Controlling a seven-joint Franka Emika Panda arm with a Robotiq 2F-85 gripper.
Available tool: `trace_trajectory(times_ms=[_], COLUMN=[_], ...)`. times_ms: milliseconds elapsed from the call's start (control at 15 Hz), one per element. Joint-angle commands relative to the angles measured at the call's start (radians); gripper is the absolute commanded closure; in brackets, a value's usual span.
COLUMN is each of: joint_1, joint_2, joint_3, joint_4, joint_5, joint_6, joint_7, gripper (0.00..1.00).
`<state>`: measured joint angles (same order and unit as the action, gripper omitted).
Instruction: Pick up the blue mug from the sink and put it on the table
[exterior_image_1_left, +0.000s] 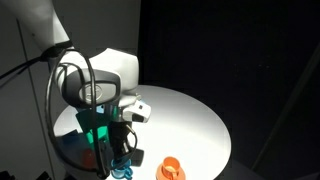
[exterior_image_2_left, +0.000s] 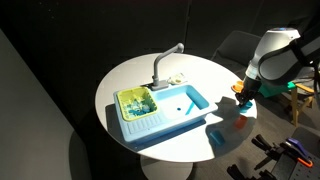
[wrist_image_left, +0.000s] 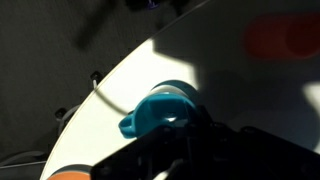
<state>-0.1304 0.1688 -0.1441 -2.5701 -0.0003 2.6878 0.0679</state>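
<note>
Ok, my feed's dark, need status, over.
Gripper right over mug, jaws unclear. Mug out of sink, near table edge. Orange cup close by, not blocking.

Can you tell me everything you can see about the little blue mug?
The blue mug is small, round and bright cyan, shiny like plastic. A stubby handle sticks out of its side. It is at the white table, near the edge, outside the sink. The gripper hangs right over it and hides part of it in the wrist view, so I cannot tell whether it is being squeezed.
</note>
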Motion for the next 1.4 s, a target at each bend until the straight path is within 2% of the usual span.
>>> trace_trajectory(times_ms=[0,133,200,267,800,933,1333], joint_1=[-0.006,-0.003,-0.002,-0.001,0.018,0.029,0.062], joint_2=[0.011,0.015,0.014,0.013,0.001,-0.011,-0.085], joint_3=[-0.008,-0.009,-0.009,-0.008,-0.002,0.002,0.026], joint_4=[0.002,0.005,0.007,0.008,0.016,0.014,-0.002], joint_5=[-0.005,-0.008,-0.009,-0.01,-0.017,-0.017,0.014], joint_6=[0.017,0.016,0.014,0.013,-0.003,-0.011,-0.072], joint_7=[-0.018,-0.014,-0.012,-0.01,0.015,0.028,0.072], gripper=[0.99,0.99,0.9,0.69,0.08,0.0,0.0])
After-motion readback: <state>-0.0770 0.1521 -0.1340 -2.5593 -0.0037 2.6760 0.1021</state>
